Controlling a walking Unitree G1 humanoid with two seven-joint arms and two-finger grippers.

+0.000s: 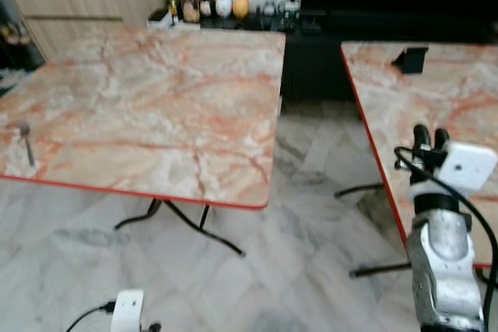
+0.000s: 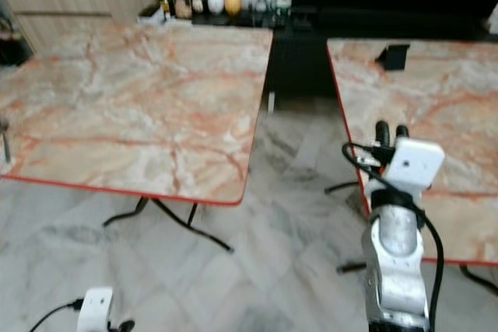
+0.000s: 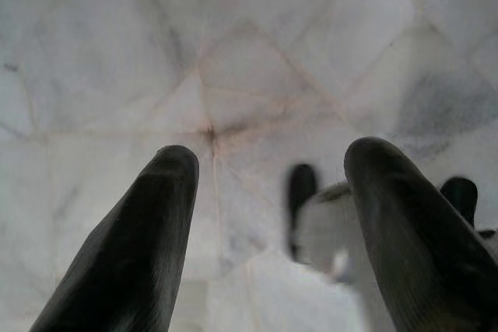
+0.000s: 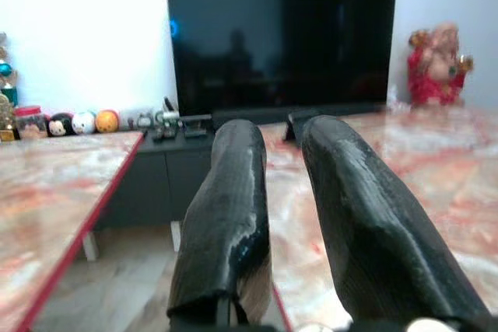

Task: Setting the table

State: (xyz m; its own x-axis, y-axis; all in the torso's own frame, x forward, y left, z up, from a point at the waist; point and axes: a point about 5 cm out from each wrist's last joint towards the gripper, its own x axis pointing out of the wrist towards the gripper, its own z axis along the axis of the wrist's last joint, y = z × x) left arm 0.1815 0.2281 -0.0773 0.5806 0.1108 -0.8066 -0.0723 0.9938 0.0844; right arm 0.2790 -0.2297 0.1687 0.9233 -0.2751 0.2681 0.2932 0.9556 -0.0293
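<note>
While the right gripper (image 1: 430, 137) hovers over the right-hand marble-topped table (image 1: 459, 91), fingers narrowly parted, it holds nothing. Low over the pale tiled floor (image 3: 233, 60), the left gripper (image 3: 268, 176) gapes wide (empty too).

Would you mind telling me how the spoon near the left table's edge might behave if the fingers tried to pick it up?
The spoon looks metal, so probably stiff. It appears to lie flat on the smooth marble table, so it may slide rather than lift. Being near the red edge, a push could knock it off.

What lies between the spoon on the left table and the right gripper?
Bare marble tabletop, then an open floor gap, seen in the left eye view, separate the spoon from the right gripper.
</note>
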